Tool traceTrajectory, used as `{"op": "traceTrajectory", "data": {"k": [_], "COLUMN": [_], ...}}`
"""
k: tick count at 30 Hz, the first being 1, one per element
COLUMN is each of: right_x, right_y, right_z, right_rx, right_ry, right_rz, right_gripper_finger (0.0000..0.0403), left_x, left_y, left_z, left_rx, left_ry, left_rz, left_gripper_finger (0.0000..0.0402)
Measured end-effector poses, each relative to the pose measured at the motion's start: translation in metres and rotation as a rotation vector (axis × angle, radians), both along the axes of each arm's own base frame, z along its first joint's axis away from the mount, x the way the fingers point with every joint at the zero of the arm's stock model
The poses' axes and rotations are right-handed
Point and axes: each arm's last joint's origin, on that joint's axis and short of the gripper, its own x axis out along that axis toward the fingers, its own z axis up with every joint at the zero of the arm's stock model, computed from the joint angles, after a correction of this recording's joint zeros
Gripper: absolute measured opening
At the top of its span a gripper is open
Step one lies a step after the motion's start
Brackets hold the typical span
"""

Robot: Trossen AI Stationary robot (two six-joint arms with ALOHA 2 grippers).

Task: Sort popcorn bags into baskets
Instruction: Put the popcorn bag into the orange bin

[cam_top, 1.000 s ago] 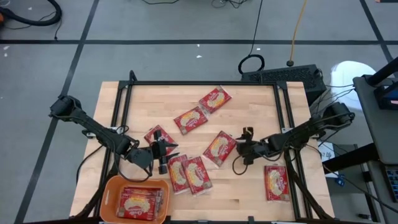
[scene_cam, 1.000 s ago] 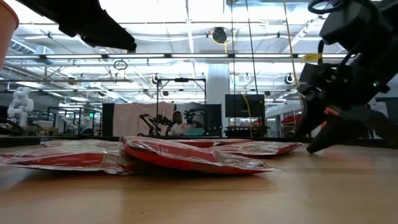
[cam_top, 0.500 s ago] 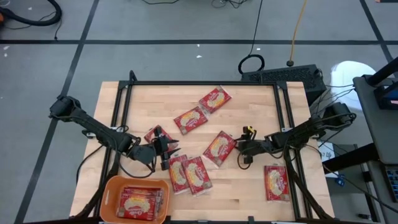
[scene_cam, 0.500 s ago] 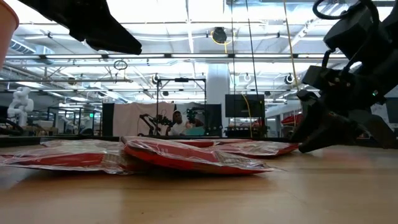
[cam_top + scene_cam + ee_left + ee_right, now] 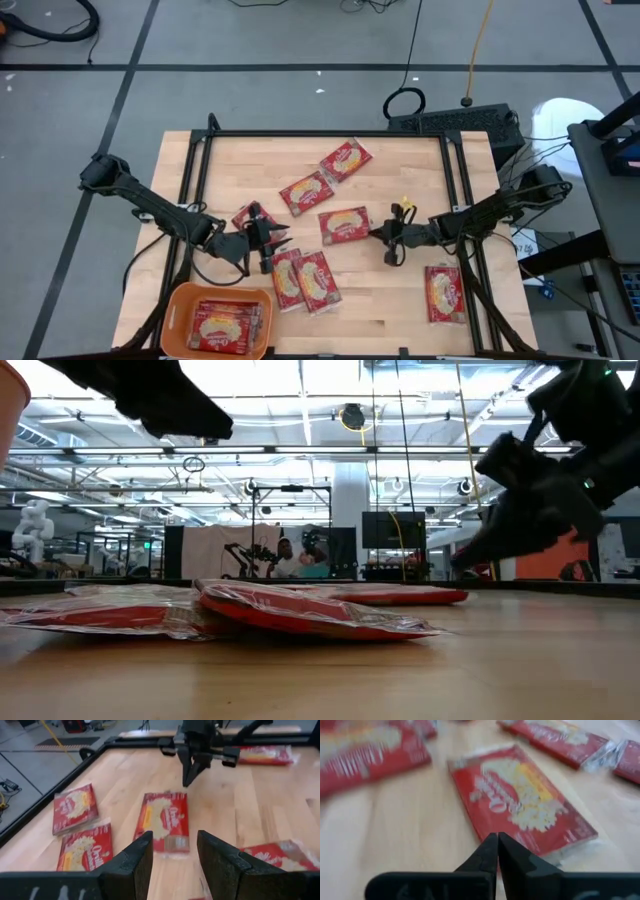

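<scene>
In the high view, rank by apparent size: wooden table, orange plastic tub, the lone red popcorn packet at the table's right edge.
1. Wooden table
2. Orange plastic tub
3. Red popcorn packet at the right edge

**Two dark arms, slim and jointed**

Both arms are matte black, built from slender tubular links with bulkier rounded joints. Black cables loop along the left arm (image 5: 150, 205) near the table's (image 5: 400, 300) edge. The right arm (image 5: 500, 210) carries a small yellow tag near its wrist. The left gripper's fingers (image 5: 132, 862) are dark and angular; like the right gripper's fingers (image 5: 487, 852), they taper to thin points.
</scene>
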Motion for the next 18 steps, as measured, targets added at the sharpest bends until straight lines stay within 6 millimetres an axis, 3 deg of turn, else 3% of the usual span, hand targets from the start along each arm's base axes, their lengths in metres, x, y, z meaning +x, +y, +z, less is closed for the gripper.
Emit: {"op": "traceTrajectory", "data": {"k": [5,9,18], "right_x": [0.004,0.005,0.026], "right_y": [0.003,0.012,0.023], "right_z": [0.007,0.009,0.001], "right_rx": [0.082,-0.027,-0.282], "right_ry": [-0.105,-0.066,0.143], "right_rz": [-0.063,0.028,0.135], "right_gripper_finger": [0.0002,0.0015,0.0128], "left_x": [0.002,0.002,0.003], "left_y": [0.0,0.0,0.003], "left_z": [0.004,0.004,0.004], "left_rx": [0.015,0.024,0.027], "left_ry": [-0.034,-0.031,-0.027], "left_rz": [-0.012,-0.015,-0.002], "left_gripper_finger": [0.0159,0.0159,0.0159]}}
